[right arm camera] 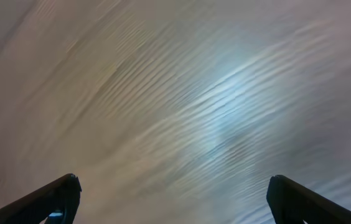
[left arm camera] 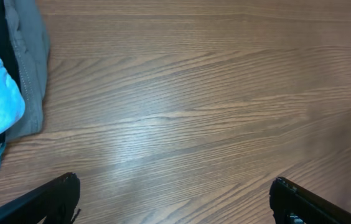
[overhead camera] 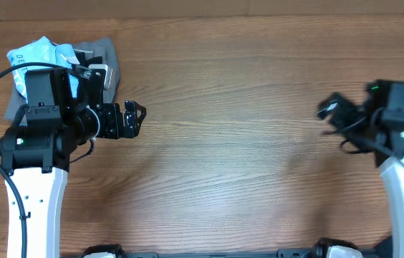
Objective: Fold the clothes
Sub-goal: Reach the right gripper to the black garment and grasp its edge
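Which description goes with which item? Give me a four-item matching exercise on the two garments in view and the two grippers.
Column one:
1. light blue shirt
2. grey garment
3. left gripper
4. right gripper

Column two:
A. open, near the right edge of the table
B. dark lettering, lying on top of another garment
C. open, over bare wood just beside the garments
D. partly under the blue one, in the far left corner

Pairs: 1-B, 2-D, 3-C, 4-A.
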